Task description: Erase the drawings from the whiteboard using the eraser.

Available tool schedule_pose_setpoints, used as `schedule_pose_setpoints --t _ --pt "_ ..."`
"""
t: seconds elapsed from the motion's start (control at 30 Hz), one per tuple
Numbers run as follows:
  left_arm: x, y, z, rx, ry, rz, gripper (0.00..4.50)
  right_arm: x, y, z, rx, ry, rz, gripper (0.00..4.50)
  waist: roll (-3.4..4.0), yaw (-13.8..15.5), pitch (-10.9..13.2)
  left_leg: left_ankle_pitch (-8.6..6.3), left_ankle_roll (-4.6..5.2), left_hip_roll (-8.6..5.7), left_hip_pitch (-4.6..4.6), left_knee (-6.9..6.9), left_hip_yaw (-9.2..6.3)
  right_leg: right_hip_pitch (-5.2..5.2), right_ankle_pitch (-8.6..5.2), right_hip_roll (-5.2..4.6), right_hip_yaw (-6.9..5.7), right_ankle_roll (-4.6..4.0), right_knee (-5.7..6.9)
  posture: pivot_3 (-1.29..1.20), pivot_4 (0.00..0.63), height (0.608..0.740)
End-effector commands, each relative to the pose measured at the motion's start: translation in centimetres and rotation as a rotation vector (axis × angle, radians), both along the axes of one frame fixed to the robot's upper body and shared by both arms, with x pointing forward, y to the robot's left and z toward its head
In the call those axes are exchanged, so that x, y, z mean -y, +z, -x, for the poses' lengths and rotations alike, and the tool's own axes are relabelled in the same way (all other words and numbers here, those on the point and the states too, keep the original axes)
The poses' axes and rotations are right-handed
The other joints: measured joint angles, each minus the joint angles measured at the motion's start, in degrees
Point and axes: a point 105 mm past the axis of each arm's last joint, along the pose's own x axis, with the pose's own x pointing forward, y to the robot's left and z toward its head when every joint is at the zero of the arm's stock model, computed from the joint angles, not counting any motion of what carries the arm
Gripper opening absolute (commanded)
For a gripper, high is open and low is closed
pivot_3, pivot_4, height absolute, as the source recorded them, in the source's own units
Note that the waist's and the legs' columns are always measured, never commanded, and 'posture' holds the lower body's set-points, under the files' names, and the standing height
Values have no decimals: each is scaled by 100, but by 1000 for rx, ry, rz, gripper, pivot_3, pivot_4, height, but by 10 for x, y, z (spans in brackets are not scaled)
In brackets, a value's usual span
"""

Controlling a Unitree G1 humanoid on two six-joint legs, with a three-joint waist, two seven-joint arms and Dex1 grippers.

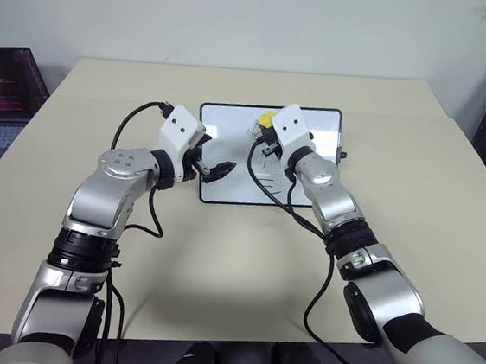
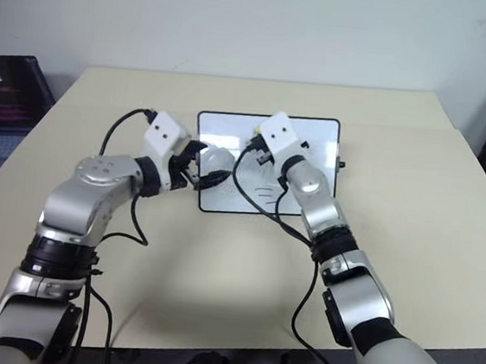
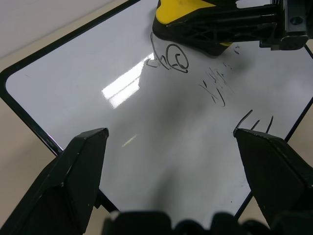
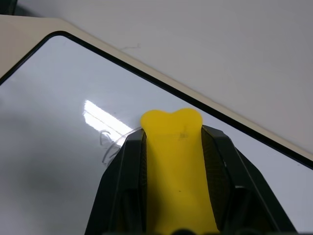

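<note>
Operator: While the right gripper (image 4: 173,147) is clamped on the yellow eraser (image 4: 172,142), how should the wiping step be carried out?

Technician: Judged from the present pose, lay the eraser's dark underside flat on the whiteboard (image 1: 231,129) and stroke across each mark in turn. The eraser sits over the far part of the board, just beside the loop drawing (image 3: 173,58). The squiggles (image 3: 217,85) and the short parallel lines (image 3: 254,122) lie nearer the robot and look untouched.

Operator: What is the left gripper (image 3: 171,142) doing?

Technician: Its fingers stand apart and grasp nothing. It hovers over the board's near-left corner; whether it presses the board cannot be told. Bracing there would likely stop the board sliding on the table (image 1: 419,166).

Operator: Risks?

Technician: A tilted eraser may smear the marks, and the right arm's cable (image 1: 257,170) hangs across the board.

Operator: Any containers?

Technician: None; a laptop (image 1: 1,87) sits beyond the table's left edge.
</note>
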Motion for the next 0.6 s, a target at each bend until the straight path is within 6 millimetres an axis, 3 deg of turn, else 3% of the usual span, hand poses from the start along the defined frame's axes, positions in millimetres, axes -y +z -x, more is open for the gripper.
schedule_pose_setpoints --t 0.03,0.27,0.47,0.6 --pt "-9 6 -2 31 41 -5 4500 -19 6 6 34 56 42 1227 0 -11 0 0 0 0 1 0 0 0 0 0 0 0 0 0 150 740" --pt "-17 4 -5 34 77 -9 4500 -31 -13 11 -5 89 126 1227 0 -24 0 0 0 0 1 1 -1 0 1 0 1 0 2 0 150 740" --pt "-19 2 -5 31 82 -11 4500 -10 12 -2 65 -38 64 1227 0 -17 0 0 -1 -1 1 3 -4 0 3 0 0 0 2 0 150 740" --pt "-17 0 -3 28 76 -9 4500 1 15 -7 77 -94 70 1209 0 -1 0 1 -1 -1 0 4 -4 0 5 0 0 0 1 0 150 740"
